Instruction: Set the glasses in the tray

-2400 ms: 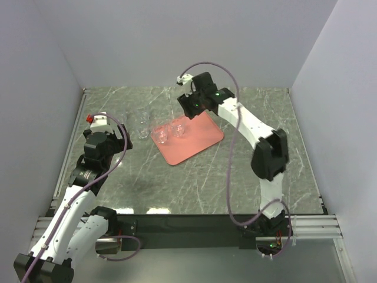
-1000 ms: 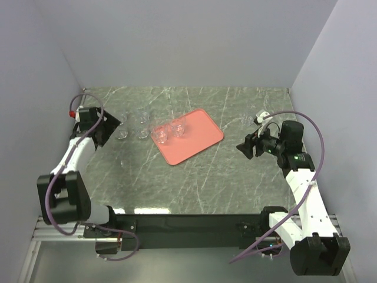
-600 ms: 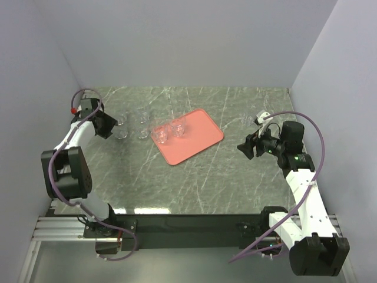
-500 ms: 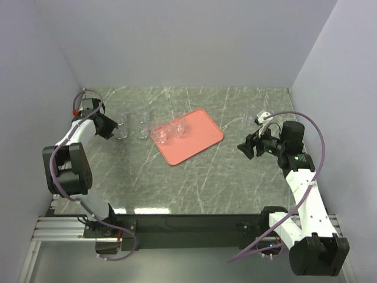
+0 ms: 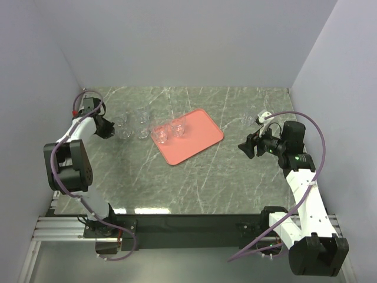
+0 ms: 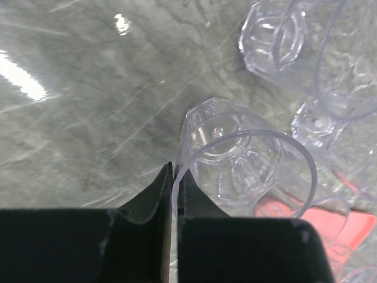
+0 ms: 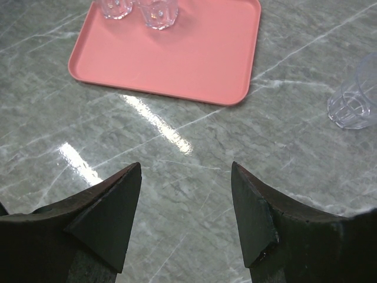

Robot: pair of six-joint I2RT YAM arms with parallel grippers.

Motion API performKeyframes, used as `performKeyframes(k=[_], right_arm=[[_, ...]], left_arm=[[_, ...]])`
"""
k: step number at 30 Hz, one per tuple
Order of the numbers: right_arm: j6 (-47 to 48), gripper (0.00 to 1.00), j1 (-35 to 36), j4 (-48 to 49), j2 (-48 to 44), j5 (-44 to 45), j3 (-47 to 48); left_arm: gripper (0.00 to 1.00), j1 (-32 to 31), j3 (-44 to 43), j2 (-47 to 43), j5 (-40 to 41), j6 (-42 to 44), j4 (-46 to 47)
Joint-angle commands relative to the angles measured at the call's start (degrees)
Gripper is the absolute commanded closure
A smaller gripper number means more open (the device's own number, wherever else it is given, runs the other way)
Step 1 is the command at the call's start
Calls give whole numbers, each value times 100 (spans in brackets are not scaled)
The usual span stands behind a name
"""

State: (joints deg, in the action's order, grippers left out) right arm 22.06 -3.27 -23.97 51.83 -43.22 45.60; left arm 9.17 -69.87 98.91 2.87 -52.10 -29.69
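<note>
- Left hand [image 6: 174, 180], jaws nearly closed, seemingly pinching the wall of the nearest glass [image 6: 247, 156] at its rim; we cannot confirm contact through clear glass.
- Rim grip suits lifting it toward the tray [image 5: 197, 140], which holds two glasses [image 5: 161, 134].
- Right hand [image 7: 185, 171] hovers spread wide above the surface [image 7: 177, 135], a lone glass [image 7: 353, 97] to one side.
</note>
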Motion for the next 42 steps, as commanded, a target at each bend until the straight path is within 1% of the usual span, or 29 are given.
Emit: performKeyframes(k=[1, 4, 6, 11, 12, 13, 15, 16, 17, 19, 20, 22, 25, 28, 36, 39, 42], right_arm=[[61, 31, -42, 182, -138, -143, -25], [70, 31, -69, 173, -138, -143, -25], [79, 31, -60, 164, -138, -143, -17], [70, 31, -95, 173, -156, -169, -25], [70, 31, -95, 164, -165, -169, -25], [70, 31, -95, 173, -165, -169, -25], [70, 31, -113, 164, -165, -169, -34], [70, 31, -121, 173, -174, -169, -25], [79, 31, -121, 164, -174, -178, -25], [79, 31, -130, 156, -174, -178, -34], [79, 31, -122, 164, -182, -169, -34], [87, 31, -130, 164, -174, -178, -34], [87, 31, -130, 164, -174, -178, -34], [79, 31, -139, 164, -182, -178, -34], [87, 31, -165, 173, -200, -178, -34], [87, 31, -183, 164, -200, -187, -43], [87, 31, -183, 182, -200, -187, -43]], left_arm=[[100, 24, 209, -635, 258, 296, 77], [100, 24, 447, -1119, 249, 560, 165], [100, 24, 763, -1549, 161, 788, 323], [100, 24, 1580, -2611, -374, 1218, 657], [100, 24, 1712, -2771, -523, 1289, 832], [100, 15, 1965, -2938, -942, 1377, 938], [100, 24, 2222, -3403, -1331, 1527, 1253], [100, 24, 2423, -3536, -1760, 1570, 1325], [100, 6, 2512, -3780, -1921, 1623, 1404], [100, 15, 2688, -3975, -2246, 1685, 1545], [100, 6, 2732, -4116, -2561, 1711, 1580], [100, -20, 2803, -4265, -2817, 1790, 1624], [99, -134, 2847, -4406, -3143, 1869, 1686], [99, -380, 2812, -4442, -3197, 1905, 1704], [99, -1636, 2470, -4021, -2775, 1914, 1888], [99, -2076, 2224, -3740, -2573, 1905, 1950], [99, -2498, 1803, -3397, -2292, 1966, 1924]])
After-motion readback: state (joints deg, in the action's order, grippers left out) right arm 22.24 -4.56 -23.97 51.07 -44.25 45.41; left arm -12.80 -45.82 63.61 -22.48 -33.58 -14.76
